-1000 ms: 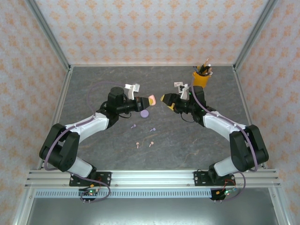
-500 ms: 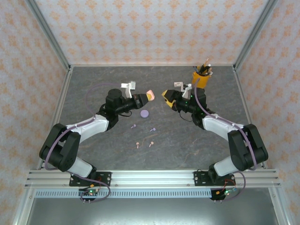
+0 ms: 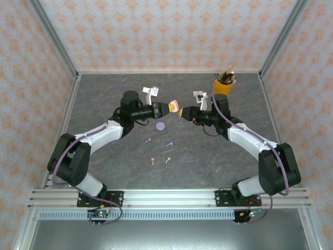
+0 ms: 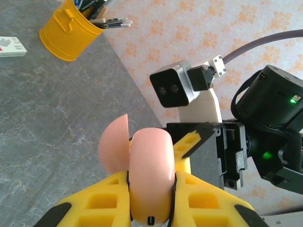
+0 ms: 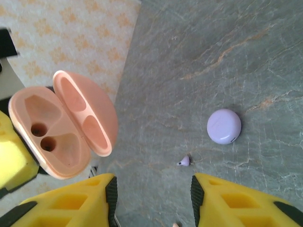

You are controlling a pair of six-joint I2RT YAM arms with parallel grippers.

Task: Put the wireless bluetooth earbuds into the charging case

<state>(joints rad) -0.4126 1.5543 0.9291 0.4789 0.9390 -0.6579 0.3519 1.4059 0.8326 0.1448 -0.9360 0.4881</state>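
Note:
My left gripper (image 3: 167, 108) is shut on a pale pink round charging case (image 4: 149, 175), held above the table with its lid (image 4: 113, 144) swung open. In the right wrist view the open case (image 5: 61, 125) shows two empty sockets. My right gripper (image 3: 182, 111) faces it closely, open (image 5: 154, 198) and holding nothing. On the table below lie a closed lilac case (image 3: 160, 125), two lilac earbuds (image 3: 148, 140) (image 3: 169, 144) and two pale pink earbuds (image 3: 152, 160) (image 3: 168, 159). One lilac earbud (image 5: 184, 161) and the lilac case (image 5: 224, 126) lie beneath the right fingers.
A yellow cup of pencils (image 3: 223, 86) stands at the back right, with a small white box (image 3: 198, 94) near it. The grey stone-patterned tabletop (image 3: 208, 156) is fenced by patterned walls on three sides.
The left gripper has carried the pink case rightward and the right gripper has hardly moved, so the two now nearly meet. The earbuds and the lilac case have stayed put.

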